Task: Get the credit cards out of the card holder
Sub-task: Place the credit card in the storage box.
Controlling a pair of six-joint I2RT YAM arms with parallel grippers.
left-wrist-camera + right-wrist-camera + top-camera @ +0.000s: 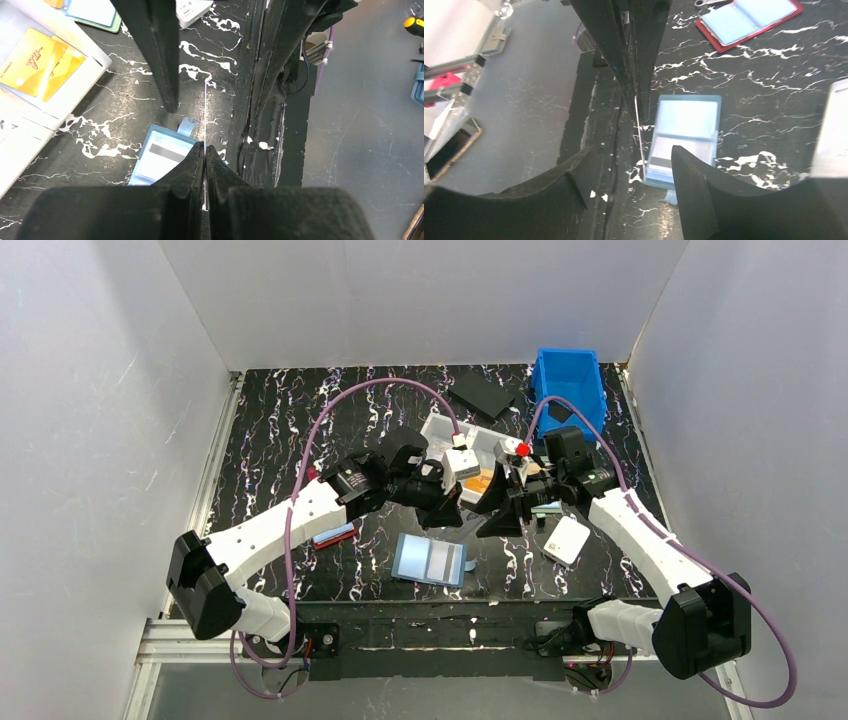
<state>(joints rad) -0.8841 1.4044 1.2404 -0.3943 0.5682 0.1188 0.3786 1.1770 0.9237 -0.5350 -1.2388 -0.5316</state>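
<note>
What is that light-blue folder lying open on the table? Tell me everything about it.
The card holder is a light-blue plastic-looking bifold, lying open, flat on the black table. One clear pocket shows a grey card with a dark stripe; the other panel looks pale blue. A blue tab sticks from one edge. Nothing grips it.

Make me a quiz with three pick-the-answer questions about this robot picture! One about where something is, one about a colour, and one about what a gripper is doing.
1. Where is the light-blue card holder?
A) hanging in the air
B) lying open on the table
C) standing on its edge

2. What colour is the bin at the far right?
A) green
B) yellow
C) blue

3. What is the left gripper doing?
A) pinching a thin card
B) standing wide open
C) pressing on the table

Answers:
1 B, both its panels lie flat on the dark top.
2 C, it is plainly blue.
3 A, its fingertips meet on the card's edge.
</note>
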